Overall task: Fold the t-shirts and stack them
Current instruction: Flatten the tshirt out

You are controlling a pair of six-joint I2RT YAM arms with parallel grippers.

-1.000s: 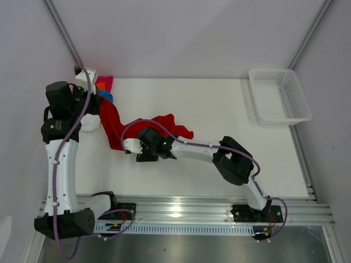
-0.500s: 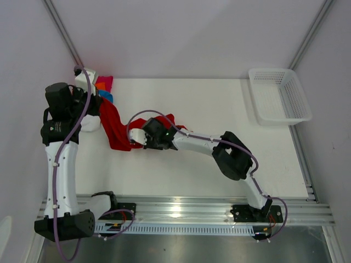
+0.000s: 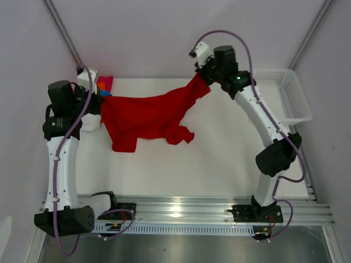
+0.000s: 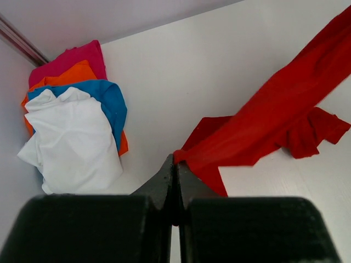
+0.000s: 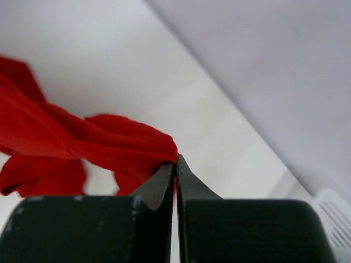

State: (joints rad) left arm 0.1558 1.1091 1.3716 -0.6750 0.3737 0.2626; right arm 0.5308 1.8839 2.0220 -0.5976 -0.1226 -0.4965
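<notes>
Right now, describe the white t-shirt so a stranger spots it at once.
On the table, far left corner, lies a shirt pile. The white t-shirt is the crumpled one on top, over a blue shirt, an orange shirt and a pink shirt.

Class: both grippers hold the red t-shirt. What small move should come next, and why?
Probably pull both apart to stretch the shirt: the left gripper and right gripper are shut on opposite ends, and the red t-shirt sags between them, partly crumpled.
</notes>
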